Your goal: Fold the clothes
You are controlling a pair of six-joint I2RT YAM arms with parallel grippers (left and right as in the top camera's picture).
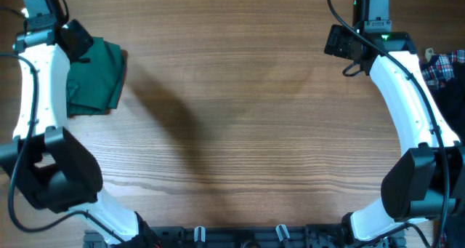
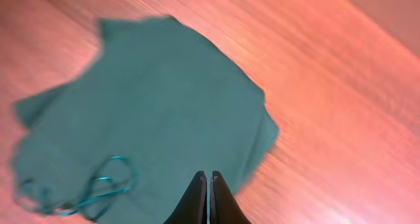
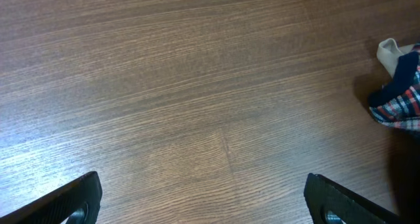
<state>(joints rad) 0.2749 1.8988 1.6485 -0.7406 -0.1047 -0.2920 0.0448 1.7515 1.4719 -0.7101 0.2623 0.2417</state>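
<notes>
As it lies flat, green garment [image 1: 98,73], folded, uneven edges

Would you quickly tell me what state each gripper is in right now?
Left gripper: closed, empty, over the green garment.
Right gripper: open, holding nothing.

The left arm [image 1: 33,81] is covering a chunk of the green garment [image 1: 98,73] overhead, and the left wrist view is coming out blurry, so the teal loop on it isn't reading as anything. The plaid garment [image 1: 443,66] is getting cropped by the right edge. The right gripper [image 3: 202,183] is running off the bottom, with only its tips showing.
</notes>
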